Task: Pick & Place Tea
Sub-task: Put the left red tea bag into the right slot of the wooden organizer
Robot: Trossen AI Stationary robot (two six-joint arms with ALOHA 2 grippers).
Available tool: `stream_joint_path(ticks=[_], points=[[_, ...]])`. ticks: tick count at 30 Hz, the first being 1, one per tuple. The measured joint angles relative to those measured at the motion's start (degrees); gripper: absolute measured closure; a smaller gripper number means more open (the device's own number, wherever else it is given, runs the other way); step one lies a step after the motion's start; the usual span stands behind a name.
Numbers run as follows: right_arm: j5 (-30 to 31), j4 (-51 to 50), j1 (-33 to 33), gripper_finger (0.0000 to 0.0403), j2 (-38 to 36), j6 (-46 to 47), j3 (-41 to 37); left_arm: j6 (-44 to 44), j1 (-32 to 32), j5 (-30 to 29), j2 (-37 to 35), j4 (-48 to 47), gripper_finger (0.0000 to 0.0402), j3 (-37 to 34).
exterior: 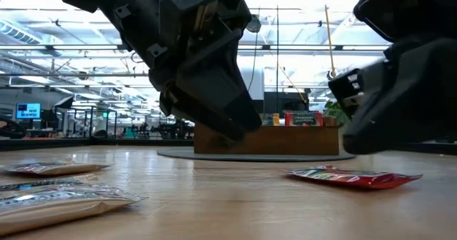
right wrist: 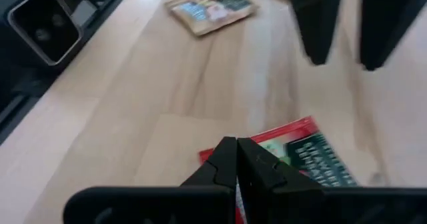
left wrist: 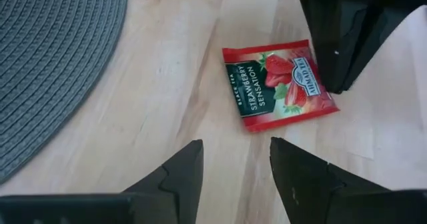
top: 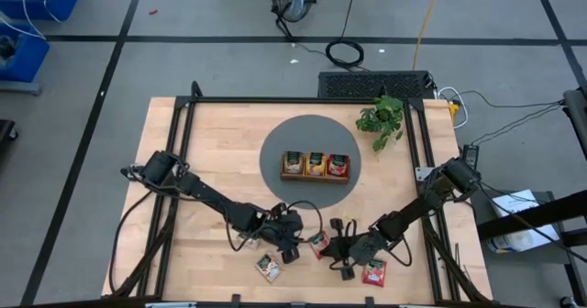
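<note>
Left arm reaching inward low over table's near edge, left gripper (left wrist: 230, 177) hanging with fingers parted, holding nothing. Right arm mirroring it, right gripper (right wrist: 237, 167) sitting low, fingers pressed together.

Large open-plan robotics lab or industrial workspace: wooden bench (top: 220, 143) in a black metal frame (top: 303, 100) on a grey concrete floor (top: 229, 15) marked with dark lines, loose cables (top: 345, 51) trailing behind, exposed ceiling trusses (exterior: 64, 33) with strip lighting, distant monitor (exterior: 28, 111) glowing.
</note>
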Motion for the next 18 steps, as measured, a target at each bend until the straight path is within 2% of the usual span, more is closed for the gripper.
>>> stream_joint_path(ticks=[6,18], points=[[-3.7,-1.8,0.0,0.0403,0.0,0.5,0.0,1.2,0.0,0.0,0.0,1.9,0.0226,0.0],[-3.8,-7.5,0.0,0.0403,-0.2,3.1,0.2,7.7,0.0,-3.3,0.0,3.2,0.0227,0.0]])
